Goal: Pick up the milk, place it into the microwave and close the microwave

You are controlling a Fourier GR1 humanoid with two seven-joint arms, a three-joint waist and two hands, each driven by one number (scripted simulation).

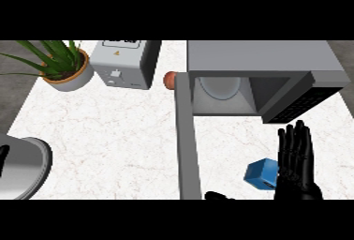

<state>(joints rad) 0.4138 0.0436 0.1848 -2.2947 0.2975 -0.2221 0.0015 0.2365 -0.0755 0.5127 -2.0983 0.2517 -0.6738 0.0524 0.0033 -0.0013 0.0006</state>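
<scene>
From my head view I look steeply down on a white marbled worktop with dark floor beyond its left edge; my right hand stands at the lower right, its fingers straight, together and pointing away from me, curled on nothing; the milk, a small blue carton, sits tilted on the worktop just left of that hand, close against the palm, though I cannot tell whether they touch; the microwave stands at the far right, its door swung open towards me, a pale round plate inside the cavity; a toaster stands left of it, and a potted plant at the far left corner; a grey round rim shows at the left edge; of my left hand only a dark sliver shows there, so I cannot tell how it is held.
</scene>
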